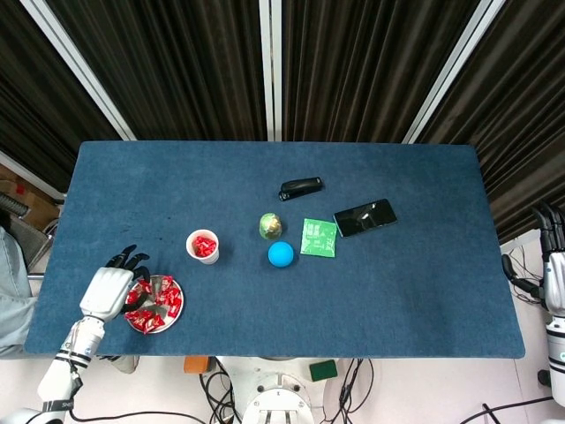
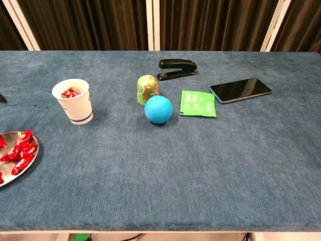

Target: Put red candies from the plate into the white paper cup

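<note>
I count one plate of red candies — too many to number — one white paper cup, one stapler, one phone, one blue ball, one green packet, one green-gold can.

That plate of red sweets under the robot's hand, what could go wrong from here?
Possibly three things. The left hand hovers at the edge of the plate, so it could nudge or tip it. The candies lie heaped together, so it might lift several or drop one on the table. The paper cup looks light and stands close by, so a careless reach could knock it over.
</note>
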